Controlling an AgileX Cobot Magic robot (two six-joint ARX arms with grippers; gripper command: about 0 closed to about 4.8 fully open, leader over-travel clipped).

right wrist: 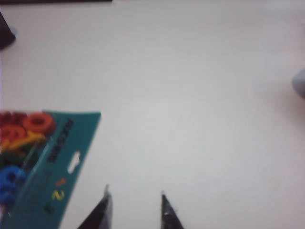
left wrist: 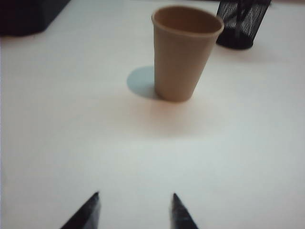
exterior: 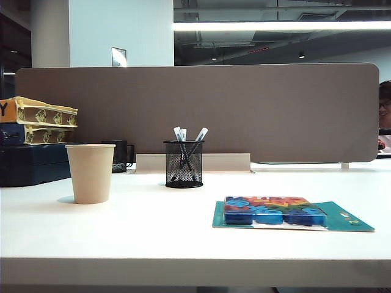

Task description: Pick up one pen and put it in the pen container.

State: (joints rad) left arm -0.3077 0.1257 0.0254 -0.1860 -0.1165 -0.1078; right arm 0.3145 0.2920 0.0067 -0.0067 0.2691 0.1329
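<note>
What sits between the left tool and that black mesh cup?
The beige paper cup stands between the left tool and mesh cup, in the left wrist view.

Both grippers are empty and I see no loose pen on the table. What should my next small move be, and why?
Probably just tilt the left gripper up toward the pen container to check it. Its jaws, like those of the right gripper, stand open and empty over the table, and the only pens in view already stand in that mesh cup.
</note>
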